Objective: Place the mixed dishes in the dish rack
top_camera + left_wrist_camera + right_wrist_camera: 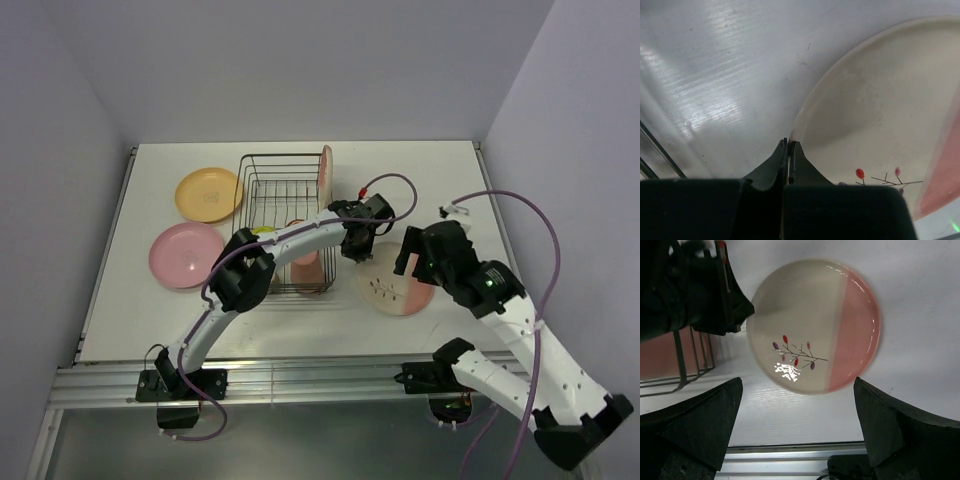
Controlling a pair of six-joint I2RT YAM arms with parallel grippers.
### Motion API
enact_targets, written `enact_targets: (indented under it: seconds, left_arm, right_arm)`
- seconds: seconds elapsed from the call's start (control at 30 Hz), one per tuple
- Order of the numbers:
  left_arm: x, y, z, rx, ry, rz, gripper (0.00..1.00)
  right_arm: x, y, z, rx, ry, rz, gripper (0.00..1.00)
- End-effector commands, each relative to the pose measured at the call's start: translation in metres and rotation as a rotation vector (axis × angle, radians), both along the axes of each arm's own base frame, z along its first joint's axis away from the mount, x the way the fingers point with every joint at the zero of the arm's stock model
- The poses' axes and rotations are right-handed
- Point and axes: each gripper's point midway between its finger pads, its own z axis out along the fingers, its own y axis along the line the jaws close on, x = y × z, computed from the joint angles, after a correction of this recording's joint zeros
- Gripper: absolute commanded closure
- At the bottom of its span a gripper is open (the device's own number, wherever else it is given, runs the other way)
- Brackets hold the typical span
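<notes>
Two plates flat on the table (450, 180) at far left, well apart from both arms: orange-yellow plate (208, 194) farther back, pink plate (187, 254) nearer. Just right of them, the dish rack (280, 157), with the pink-and-cream plate (326, 172) standing on edge at its right side, a salmon-pink cup (305, 265) low inside, and a sliver of lime green beside the left arm, too hidden to name for sure. Not fully loaded yet, by the look of it.

Right of the rack, just beside its wall, the left gripper (788, 142): fingers pressed together with only a hairline between, tips at the left rim of the twig plate (812, 325). Looks clamped on that rim, with little of the bite on show in the wrist view. Otherwise flat or nearly flat on the table, that plate, between rack and right arm.

Farther right, the right gripper (797, 387): fingers spread wide, holding nothing, hovering above the twig plate.

Likely step: lifting the twig plate by its rim and tipping it upright for the rack. Plenty to go wrong.
- Shallow pinch on a glazed rim: could slide out or pivot under the plate's own weight once raised, then drop back to the table.
- Short path beside the rack wall: could knock the wire, or strike the standing pink-and-cream plate and topple it.
- Crowded above the plate too: could bring the two wrists together without first backing the right one away.
</notes>
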Motion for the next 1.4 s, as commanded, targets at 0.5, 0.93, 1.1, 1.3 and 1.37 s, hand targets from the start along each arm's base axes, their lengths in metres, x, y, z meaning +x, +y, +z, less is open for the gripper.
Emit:
enact_targets:
  seconds: [0.5, 0.93, 1.1, 1.3, 1.37]
  left_arm:
    - [0.021, -0.014, 0.05, -0.122, -0.007, -0.045, 1.0]
    - [0.02, -0.011, 0.053, -0.128, 0.014, -0.059, 1.0]
    - [0.019, -0.011, 0.053, -0.135, 0.019, -0.063, 1.0]
    - [0.022, -0.01, 0.052, -0.14, 0.024, -0.063, 1.0]
    - [0.023, -0.01, 0.052, -0.143, 0.026, -0.062, 1.0]
  right_arm:
    - [0.01, 0.056, -0.016, -0.106, -0.09, 0.089, 0.01]
    - [-0.006, 0.086, -0.06, -0.244, -0.021, 0.12, 0.02]
    - [-0.014, 0.099, -0.065, -0.147, -0.027, 0.112, 0.02]
    - [-0.028, 0.104, -0.061, 0.055, -0.012, 0.08, 0.0]
    - [-0.028, 0.108, -0.062, 0.063, -0.009, 0.097, 0.0]
